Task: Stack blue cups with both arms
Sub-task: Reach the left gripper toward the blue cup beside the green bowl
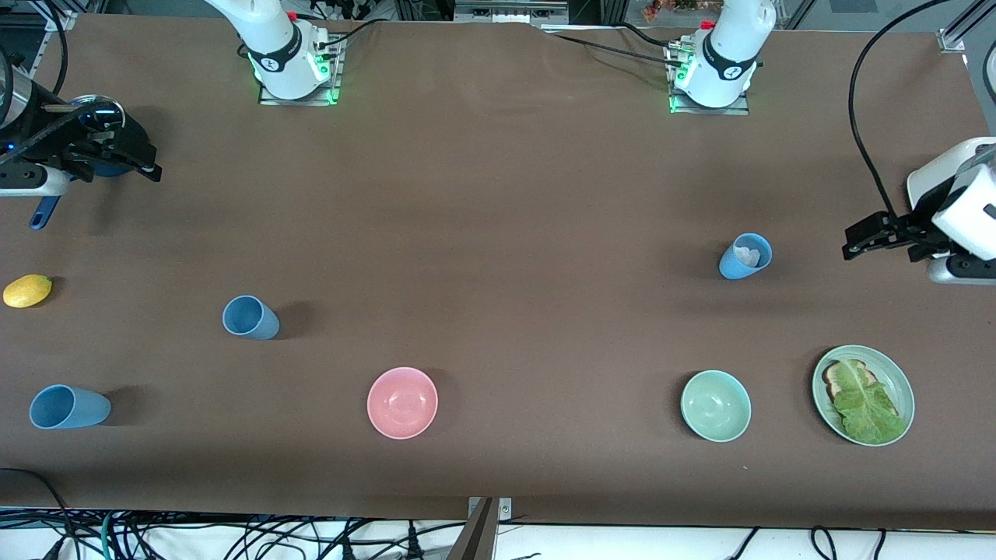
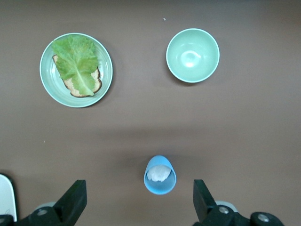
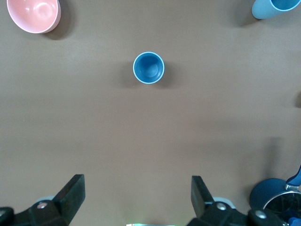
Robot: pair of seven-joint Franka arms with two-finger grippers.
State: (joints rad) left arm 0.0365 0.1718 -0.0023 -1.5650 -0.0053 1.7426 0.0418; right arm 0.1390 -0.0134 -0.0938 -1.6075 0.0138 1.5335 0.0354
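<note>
Three blue cups stand mouth up on the brown table. One blue cup, toward the left arm's end, has a white crumpled lump inside. My left gripper hangs open beside it, nearer the table's end, holding nothing. A second blue cup stands toward the right arm's end. The third blue cup is nearer the front camera, by the table's end. My right gripper is open and empty, up over the table's end above a navy saucepan.
A pink bowl and a pale green bowl sit near the front edge. A green plate with toast and lettuce lies beside the green bowl. A lemon lies near the right arm's end.
</note>
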